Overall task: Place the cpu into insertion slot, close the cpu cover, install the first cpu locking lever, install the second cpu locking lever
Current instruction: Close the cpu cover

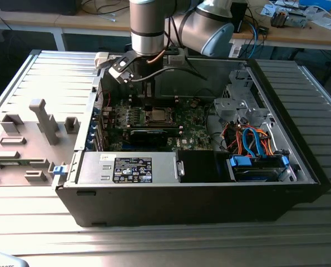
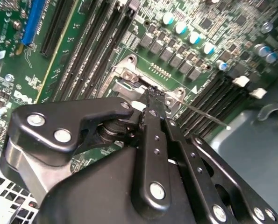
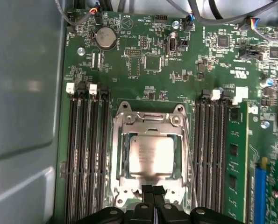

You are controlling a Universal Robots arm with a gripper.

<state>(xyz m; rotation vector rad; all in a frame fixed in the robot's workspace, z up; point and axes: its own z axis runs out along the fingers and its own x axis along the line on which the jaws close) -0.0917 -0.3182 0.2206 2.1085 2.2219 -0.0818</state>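
Exterior view: the end effector (image 1: 149, 103) hangs over the motherboard (image 1: 193, 130), a printed label (image 1: 132, 169) well apart from it, the case (image 1: 210, 200) on a ribbed counter (image 1: 310, 233). First wrist view: its fingers (image 3: 147, 191) meet, empty, just short of the cpu (image 3: 151, 156) framed by the lowered cpu cover (image 3: 148, 122).

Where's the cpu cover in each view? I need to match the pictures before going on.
Exterior view: the cpu cover lies mid-motherboard, directly under the gripper.
First wrist view: its silver frame rings the cpu, with the gripper at one edge.
Second wrist view: a silver edge shows beside the gripper.
Shared landmark: the shut gripper at the cover's rim.
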